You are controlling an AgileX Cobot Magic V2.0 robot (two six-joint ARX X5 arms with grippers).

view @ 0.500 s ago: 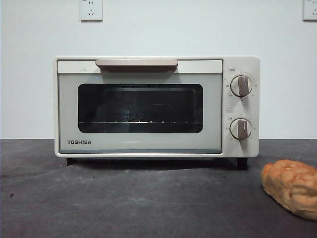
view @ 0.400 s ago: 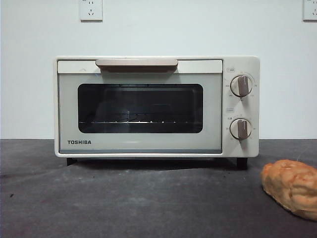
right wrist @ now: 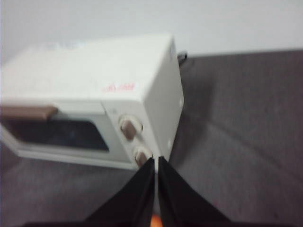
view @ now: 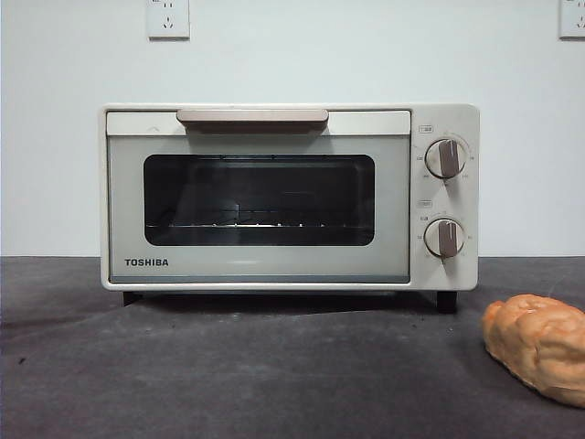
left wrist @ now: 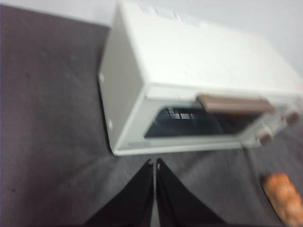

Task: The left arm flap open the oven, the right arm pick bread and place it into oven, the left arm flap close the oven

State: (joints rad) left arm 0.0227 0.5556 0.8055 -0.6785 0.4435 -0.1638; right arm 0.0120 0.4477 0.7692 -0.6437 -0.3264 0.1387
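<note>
Oven door shut; bread on table.

Front view sharp, evenly lit, soft diffuse light. Dark shadow band beneath cream-white boxy toaster oven on grey tabletop. Faint reflections in dark glass window. Both wrist views blurred, soft, slightly washed out.

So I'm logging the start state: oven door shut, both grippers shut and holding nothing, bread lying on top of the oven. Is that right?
One thing is off: the bread is not on top of the oven. The front view shows it lying on the dark table, in front of the oven and off to its knob side. The rest stands: the door is shut, and the left gripper and right gripper are shut and hold nothing.
</note>
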